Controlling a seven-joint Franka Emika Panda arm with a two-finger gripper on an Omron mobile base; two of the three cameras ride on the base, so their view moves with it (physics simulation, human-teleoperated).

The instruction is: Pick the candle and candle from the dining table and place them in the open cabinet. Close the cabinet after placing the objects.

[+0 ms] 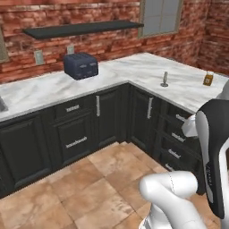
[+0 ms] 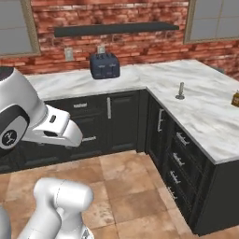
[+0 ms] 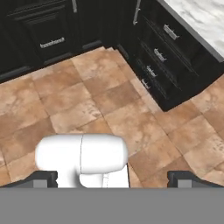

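Terracotta floor tiles (image 3: 109, 105) lie nearest, and the pincer (image 3: 113, 179) hangs above them pointing down, its two dark tips far apart at the lower corners of the hand view, spread wide with nothing between them. Just beyond the tiles stands the dark drawer unit (image 3: 168, 57), its short silver handles stacked one above another, and beside it the dark cupboard doors (image 1: 71, 134) run under the L-shaped marble tabletop (image 2: 205, 112).

On the right-hand leg of that tabletop stands one candle (image 2: 180, 91), a short stick on a grey-silver holder with a round base; it is upright and well apart from the edge. In the left base view the same candle (image 1: 164, 79) shows near the middle of the marble strip. Farther along the same strip, toward the right wall, sits a small amber-orange jar (image 1: 208, 79), also at the right edge of the right base view (image 2: 236, 99).

Farther back, near the corner of the tabletop, sits a dark blue toaster (image 1: 81, 65), close to the red brick wall (image 2: 130, 46). A dark shelf (image 1: 82, 29) is fixed to the wall above it, and a grey-paned window (image 1: 160, 15) is set to the right of the shelf.
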